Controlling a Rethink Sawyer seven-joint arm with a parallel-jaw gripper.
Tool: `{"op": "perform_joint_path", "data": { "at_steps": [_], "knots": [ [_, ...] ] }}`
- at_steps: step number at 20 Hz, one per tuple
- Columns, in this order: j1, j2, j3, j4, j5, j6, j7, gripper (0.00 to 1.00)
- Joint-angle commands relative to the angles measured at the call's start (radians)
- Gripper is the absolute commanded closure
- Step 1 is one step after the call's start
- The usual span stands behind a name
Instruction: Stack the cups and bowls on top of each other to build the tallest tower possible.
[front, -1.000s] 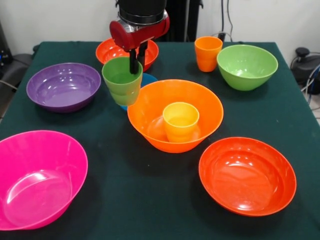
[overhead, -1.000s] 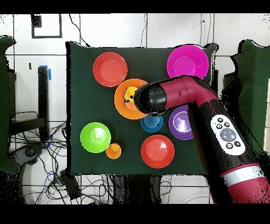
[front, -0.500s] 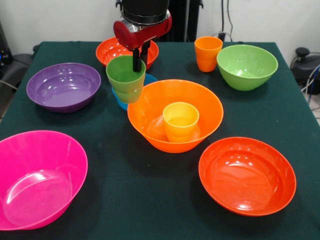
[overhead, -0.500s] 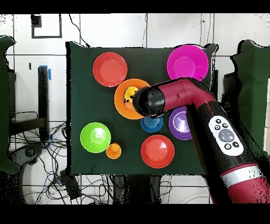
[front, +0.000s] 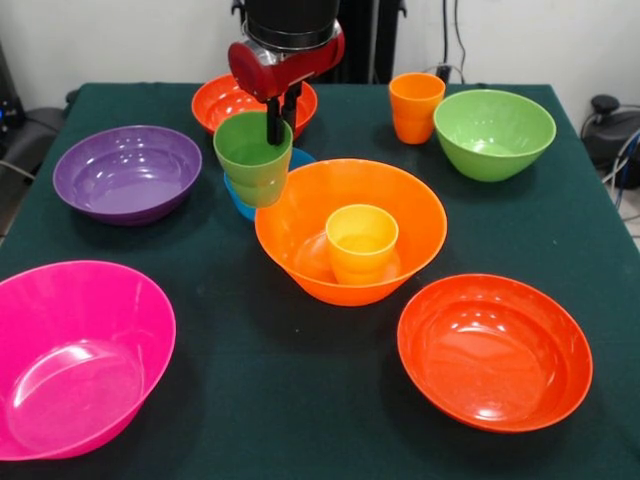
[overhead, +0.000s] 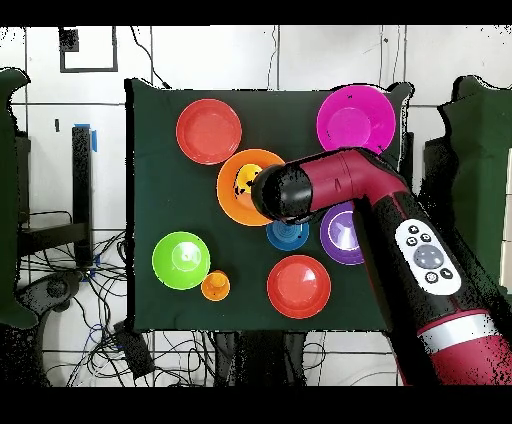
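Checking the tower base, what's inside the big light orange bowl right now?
The light orange bowl holds one upright yellow cup. The cup hides the bowl's floor beneath it.

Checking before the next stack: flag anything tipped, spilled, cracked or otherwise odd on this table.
Nothing stands out. Every bowl sits upright and apart, the yellow cup stands upright inside the light orange bowl, and the orange cup is upright. The gripper holds the green cup level in the air.
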Motion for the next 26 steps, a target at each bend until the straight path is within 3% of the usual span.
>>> {"op": "perform_joint_path", "data": {
  "at_steps": [1,8,26],
  "knots": [
    [0.013,0.017,-0.045,0.055,0.004,-0.089,0.072,1.0],
    [0.035,0.013,-0.06,0.047,0.009,-0.064,0.08,1.0],
    [0.04,0.025,-0.062,0.088,0.008,-0.136,0.106,1.0]
  ]
}}
